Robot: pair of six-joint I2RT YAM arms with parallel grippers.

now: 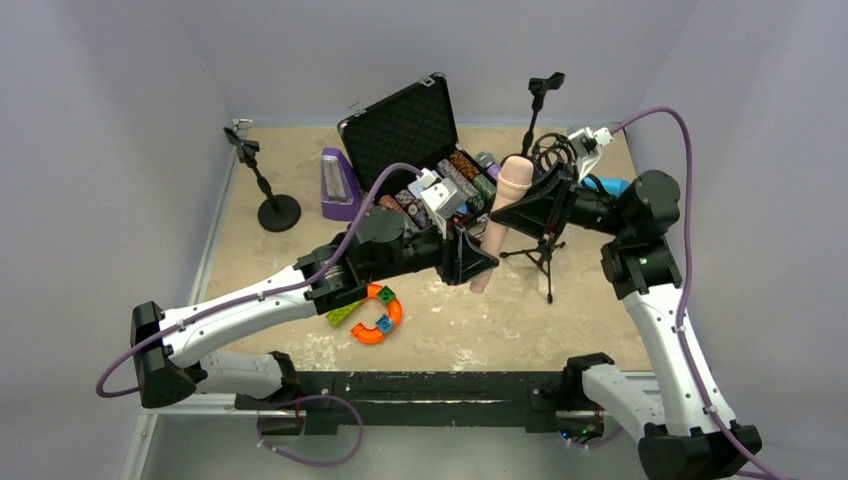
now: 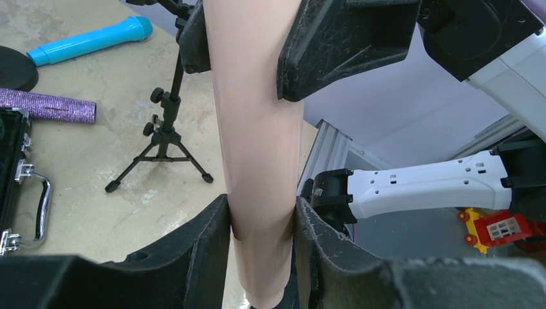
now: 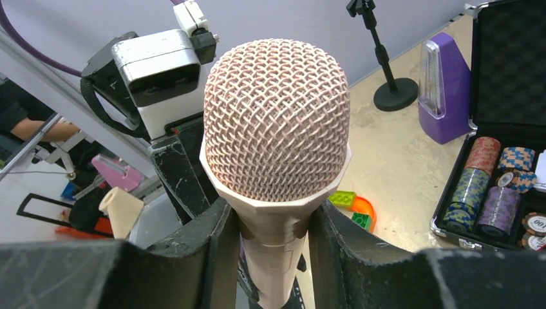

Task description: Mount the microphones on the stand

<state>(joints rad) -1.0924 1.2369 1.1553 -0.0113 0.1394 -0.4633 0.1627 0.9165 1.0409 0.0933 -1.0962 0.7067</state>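
The pale pink microphone [image 1: 500, 215] hangs tilted above the table, head up and to the far right. My left gripper [image 1: 478, 262] is shut on its lower handle [image 2: 257, 129]. My right gripper [image 1: 530, 205] is shut on its neck, just under the mesh head [image 3: 277, 122]. A black tripod stand [image 1: 545, 255] stands right behind the microphone, its middle hidden by my right gripper. The cyan-blue microphone [image 2: 90, 40] and the glittery purple microphone [image 2: 48, 106] lie on the table beyond the tripod stand [image 2: 164, 138].
An open black case [image 1: 400, 125] with poker chips [image 3: 496, 187] sits at the back centre, with a purple metronome-shaped box [image 1: 338, 185] to its left. A round-base stand [image 1: 272, 205] is at far left, and another stand [image 1: 540, 100] at the back. Toy bricks [image 1: 375, 315] lie near the front.
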